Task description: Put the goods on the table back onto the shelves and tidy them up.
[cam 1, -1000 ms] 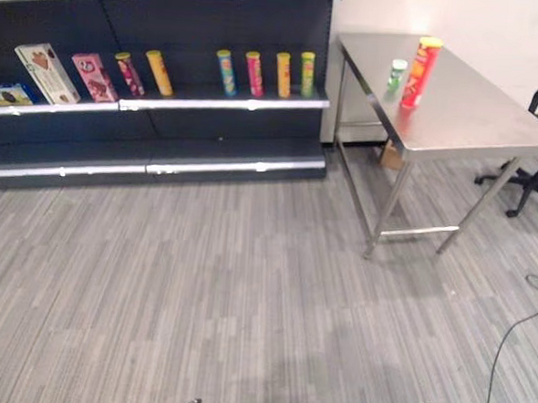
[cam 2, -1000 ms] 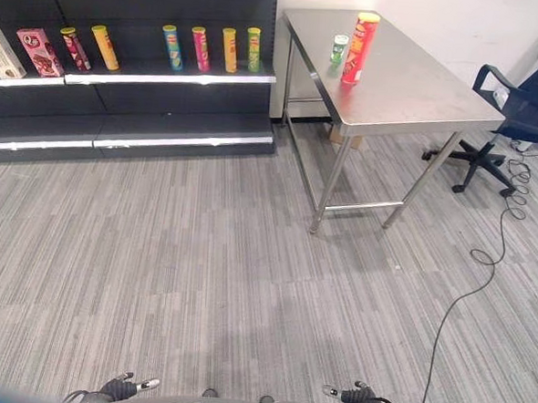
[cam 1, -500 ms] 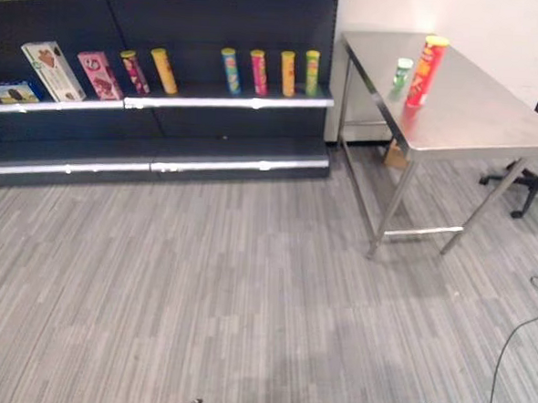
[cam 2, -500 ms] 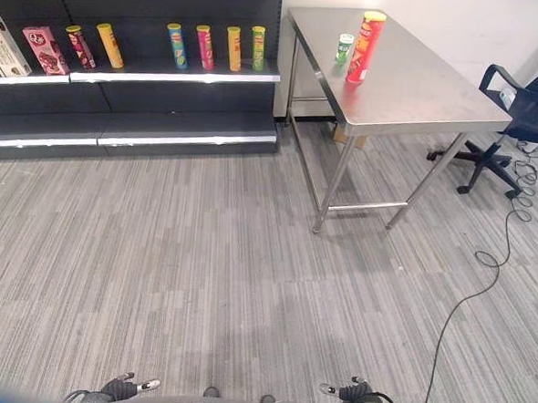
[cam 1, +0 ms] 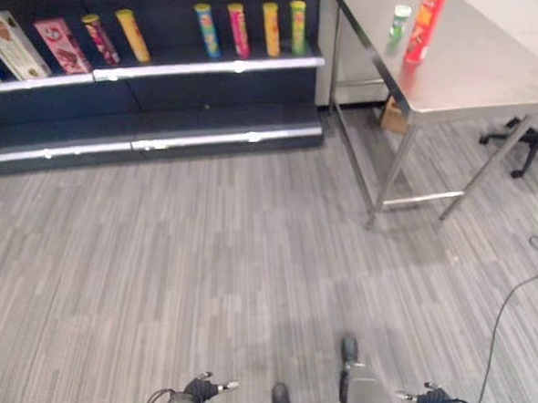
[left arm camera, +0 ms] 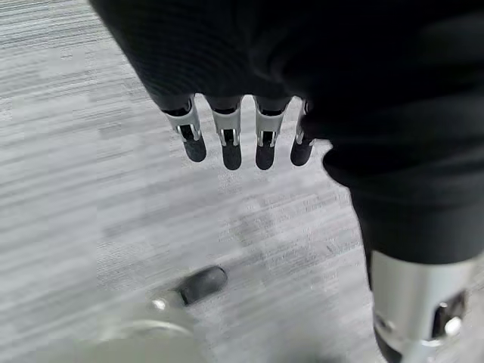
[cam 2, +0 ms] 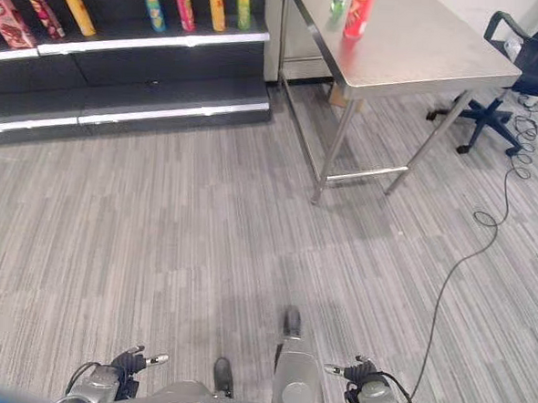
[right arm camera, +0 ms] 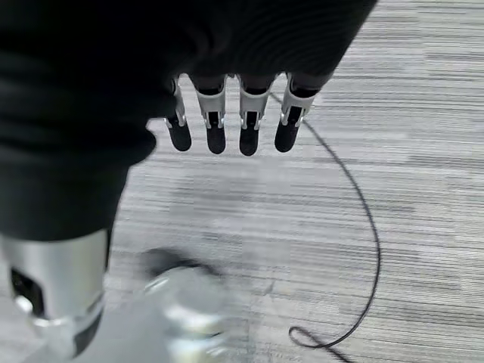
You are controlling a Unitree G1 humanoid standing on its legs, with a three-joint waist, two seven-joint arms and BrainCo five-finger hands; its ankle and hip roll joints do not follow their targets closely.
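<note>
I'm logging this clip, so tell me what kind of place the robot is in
Probably a mock shop set up in an office room: dark retail shelves carry snack tubes and boxes, a steel table holds two more cans, and an office chair stands beside it.

Head stereo pair looks down from afar, sharing shelves (cam 1: 168, 63) and table (cam 2: 415, 55); wrist views face floor (left arm camera: 91, 189) close.

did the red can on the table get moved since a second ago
No. The red can stands beside the small green can on the table, as before. The whole picture has shifted, so the camera moved, not the can.
</note>
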